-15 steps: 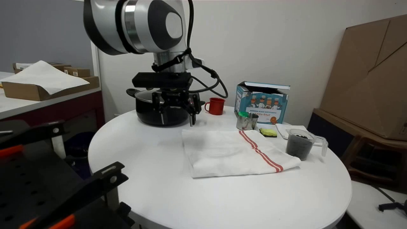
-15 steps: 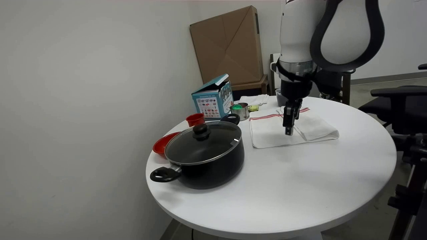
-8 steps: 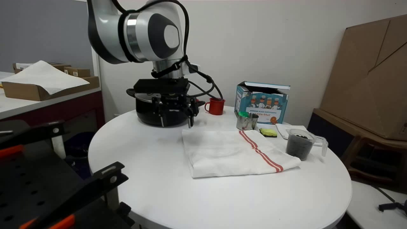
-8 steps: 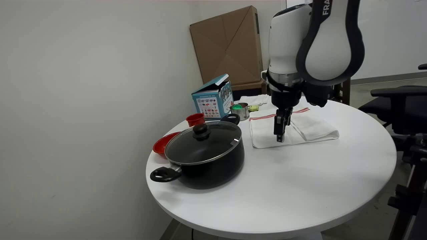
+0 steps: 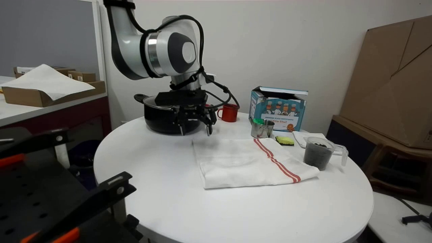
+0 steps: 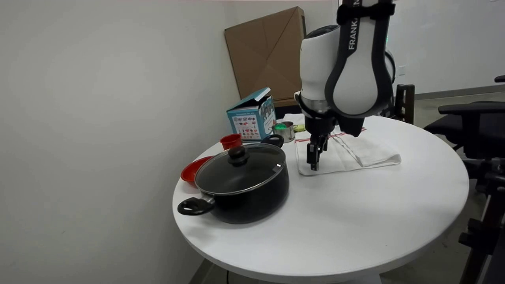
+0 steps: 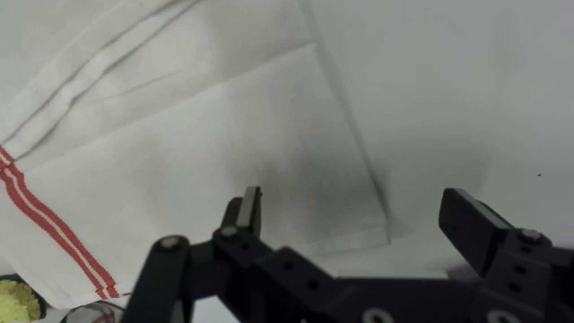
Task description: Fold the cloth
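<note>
In an exterior view, my end effector (image 5: pixel 196 131) hovers low; in an exterior view, the cloth (image 6: pixel 347 156) lies on the tabletop (image 6: pixel 355 221). Wrist view: jaws spread wide, empty, cloth corner between; best drop straight, pinch just that edge.

See black pot (image 6: pixel 250 207) w/ glass lid (image 6: pixel 221 173) on rd. white table (image 6: pixel 355 232), red bowl (image 6: pixel 192 171) + red mug (image 5: pixel 230 114) nr it. Spot open blue box (image 5: pixel 278 114), metal cup (image 5: pixel 262 129) just beside, yellow sponge (image 5: pixel 284 140), clear measuring cup (image 5: pixel 318 154), dark inside. Note lg. cardboard box (image 5: pixel 388 81) in bkgd.
</note>
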`<state>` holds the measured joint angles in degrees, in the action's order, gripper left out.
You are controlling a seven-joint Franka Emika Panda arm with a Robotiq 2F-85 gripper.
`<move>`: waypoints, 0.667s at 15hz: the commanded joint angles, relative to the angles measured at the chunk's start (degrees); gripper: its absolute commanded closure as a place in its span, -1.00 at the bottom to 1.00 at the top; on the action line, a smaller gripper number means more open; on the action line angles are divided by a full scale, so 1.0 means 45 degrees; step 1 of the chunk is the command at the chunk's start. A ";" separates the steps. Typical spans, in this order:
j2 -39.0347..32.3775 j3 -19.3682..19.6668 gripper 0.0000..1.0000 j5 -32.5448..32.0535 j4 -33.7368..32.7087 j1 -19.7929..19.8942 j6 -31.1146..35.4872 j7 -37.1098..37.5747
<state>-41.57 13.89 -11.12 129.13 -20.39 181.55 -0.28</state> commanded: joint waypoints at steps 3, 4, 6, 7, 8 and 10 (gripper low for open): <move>-0.1085 0.0049 -1.00 0.0312 -0.1242 -0.0088 -0.0241 -0.0079; -0.1214 0.0036 -1.00 0.0321 -0.1373 -0.0057 -0.0248 -0.0088; -0.1440 -0.0034 -1.00 0.0348 -0.1630 0.0053 -0.0277 -0.0107; -0.1521 -0.0039 -0.97 0.0352 -0.1740 0.0071 -0.0283 -0.0114; -0.1583 -0.0057 -0.86 0.0351 -0.1824 0.0100 -0.0278 -0.0121; -0.1626 -0.0133 -0.80 0.0361 -0.1963 0.0173 -0.0274 -0.0126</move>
<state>-47.72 13.87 -10.55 122.66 -20.12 181.43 -0.27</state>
